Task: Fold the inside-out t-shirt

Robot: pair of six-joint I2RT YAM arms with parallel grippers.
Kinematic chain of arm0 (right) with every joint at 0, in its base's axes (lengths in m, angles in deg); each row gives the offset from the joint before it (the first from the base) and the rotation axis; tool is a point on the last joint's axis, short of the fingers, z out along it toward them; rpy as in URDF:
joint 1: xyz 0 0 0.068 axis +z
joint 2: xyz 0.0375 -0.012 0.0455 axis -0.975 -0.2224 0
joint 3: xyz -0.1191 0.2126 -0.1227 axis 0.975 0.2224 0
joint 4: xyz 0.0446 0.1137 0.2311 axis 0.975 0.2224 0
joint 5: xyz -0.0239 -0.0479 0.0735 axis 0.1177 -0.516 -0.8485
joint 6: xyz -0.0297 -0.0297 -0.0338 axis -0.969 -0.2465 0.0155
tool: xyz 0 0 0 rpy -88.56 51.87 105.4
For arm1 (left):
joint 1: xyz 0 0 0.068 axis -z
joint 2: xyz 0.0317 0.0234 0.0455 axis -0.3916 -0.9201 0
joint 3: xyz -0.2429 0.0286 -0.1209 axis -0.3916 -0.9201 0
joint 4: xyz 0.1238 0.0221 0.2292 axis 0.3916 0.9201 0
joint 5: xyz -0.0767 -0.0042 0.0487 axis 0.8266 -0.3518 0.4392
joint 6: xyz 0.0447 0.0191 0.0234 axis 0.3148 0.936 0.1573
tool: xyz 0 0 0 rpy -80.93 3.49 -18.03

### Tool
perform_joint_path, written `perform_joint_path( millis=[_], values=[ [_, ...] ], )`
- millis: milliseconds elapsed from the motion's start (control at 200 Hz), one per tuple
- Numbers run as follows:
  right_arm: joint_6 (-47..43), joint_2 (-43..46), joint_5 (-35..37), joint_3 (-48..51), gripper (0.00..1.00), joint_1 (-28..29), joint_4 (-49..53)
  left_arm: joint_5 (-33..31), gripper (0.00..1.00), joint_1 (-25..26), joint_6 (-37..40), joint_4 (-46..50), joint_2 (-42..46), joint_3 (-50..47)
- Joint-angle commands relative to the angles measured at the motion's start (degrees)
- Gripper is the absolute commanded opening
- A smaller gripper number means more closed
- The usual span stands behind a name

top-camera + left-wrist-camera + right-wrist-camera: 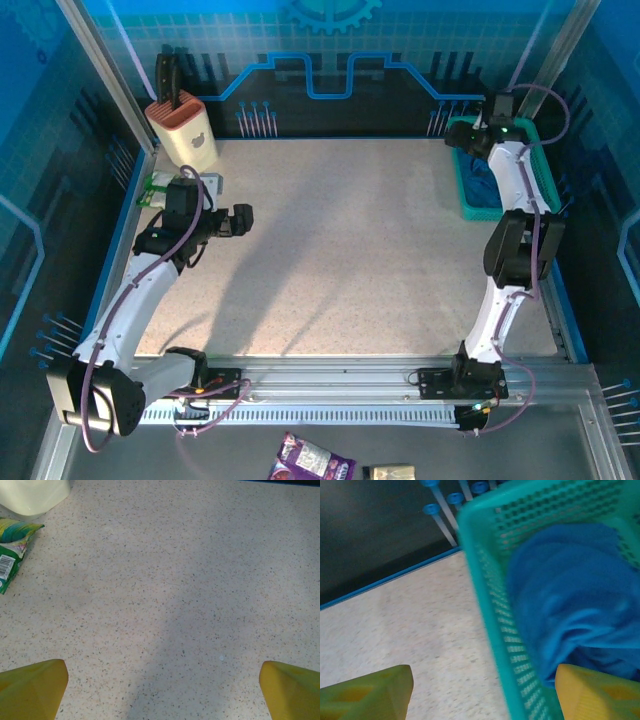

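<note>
The inside-out t-shirt (570,595) is a bunched medium-blue cloth lying inside the teal mesh basket (490,610) at the table's back right corner. From above, a bit of the t-shirt (483,192) shows in the basket (463,180) beside the arm. My right gripper (485,692) is open and straddles the basket's left wall. One of its fingers (370,695) hangs over the table and the other (595,692) is above the basket, over the cloth's edge. In the top view my right gripper (478,138) hovers over the basket. My left gripper (162,690), (243,220) is open over bare table at the left.
A cream and pink holder (182,128) stands at the back left, with green snack packets (160,188), (12,555) beside it. Two more packets (315,462) lie below the front rail. The speckled tabletop (350,250) has a blue raised rim.
</note>
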Motion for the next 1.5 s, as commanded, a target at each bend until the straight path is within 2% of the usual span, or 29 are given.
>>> perform_joint_path(
  millis=[0,195,330,415,510,575,795,1016,1221,1366,1491],
  values=[
    [5.23,-4.32,2.39,-1.47,0.76,-2.59,1.71,0.91,0.99,0.2,-2.03,2.74,0.92,2.18],
    [7.68,-11.77,-0.15,-5.16,0.72,-4.82,0.89,4.09,0.99,0.29,-6.81,3.65,2.35,2.48],
    [7.82,-15.11,-0.74,-6.92,0.6,-5.2,-1.26,6.55,0.99,0.38,-10.52,1.38,3.87,-0.01],
    [8.43,-16.02,-2.55,-7.24,0.45,-5.43,-3.75,7.29,0.99,0.55,-12.86,-1.18,5.21,-2.31],
    [8.59,-15.99,-3.39,-7.72,0.15,-5.35,-4.8,7.81,0.99,0.88,-14.96,-4.67,6.58,-5.23],
    [7.93,-14.25,-3.43,-7.65,0.0,-5.14,-4.63,7.85,0.99,1.12,-15.47,-6.2,7.14,-6.3],
    [6.29,1.0,1.21,-1.73,0.0,-2.57,-5.96,7.75,0.99,2.04,-15.57,-6.99,6.99,-5.53],
    [4.0,15.48,-0.71,-1.31,0.0,3.1,-1.76,7.57,0.99,3.23,-15.53,-8.7,6.49,-3.34],
    [1.35,24.56,-2.04,-4.51,0.0,15.67,2.46,5.58,0.99,4.24,-15.06,-9.48,6.38,-1.64],
    [2.12,27.48,-4.66,-6.58,0.0,25.2,2.57,4.33,0.99,5.08,-15.05,-10.73,6.13,-1.51],
    [4.04,28.09,-9.22,-6.97,0.0,30.4,0.86,4.06,0.99,6.02,-15.23,-10.82,5.2,-0.73]
  ],
)
